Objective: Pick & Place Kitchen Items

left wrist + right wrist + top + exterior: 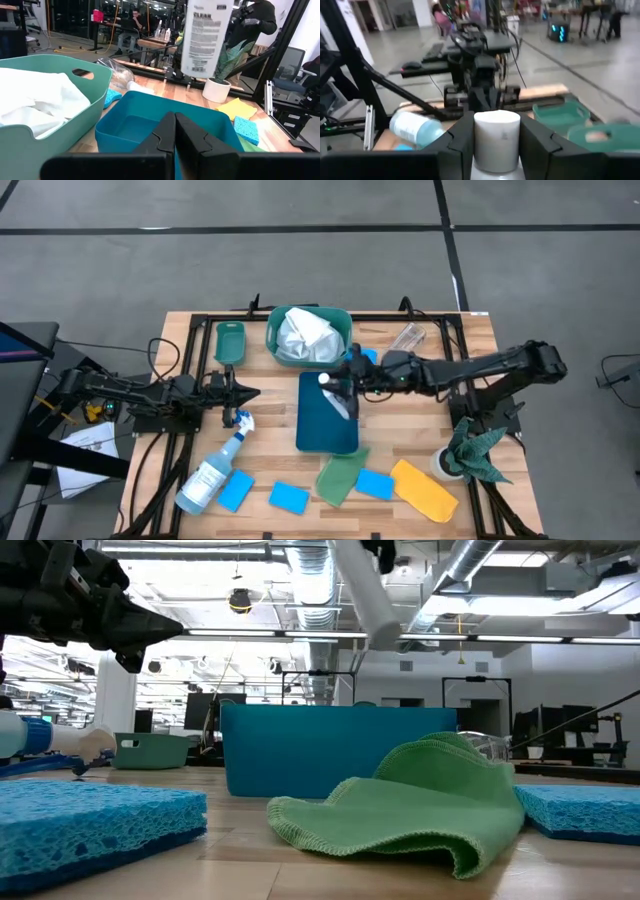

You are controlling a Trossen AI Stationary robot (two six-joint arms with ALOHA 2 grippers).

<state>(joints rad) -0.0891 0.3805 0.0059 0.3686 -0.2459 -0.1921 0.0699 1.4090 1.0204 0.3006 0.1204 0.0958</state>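
Observation:
A white bottle [205,35] with a printed label hangs over the dark blue bin [327,425] at the table's middle, with my right gripper [496,131] shut on its top. In the low view the bottle [362,590] slants a little above the bin [335,748]. My left gripper [250,393] is shut on nothing, level at the left, pointing toward the bin. A spray bottle [213,472] lies on its side at the near left. Blue sponges [288,497], a green cloth [340,478] and a yellow cloth [425,491] lie flat along the near edge. My right gripper pinches the bottle's white cap [496,142] between its two fingers [461,142]. The fingers come level from the table's right side. The bottle hangs below them, slightly tilted and clear of the bin.
A teal basket [343,325] holding white cloth stands at the far middle, with a small green tray [229,342] to its left. A clear bottle [408,336] lies at the far right. A dark green leafy plant sits in a white pot at the right. Black frame rails border the table.

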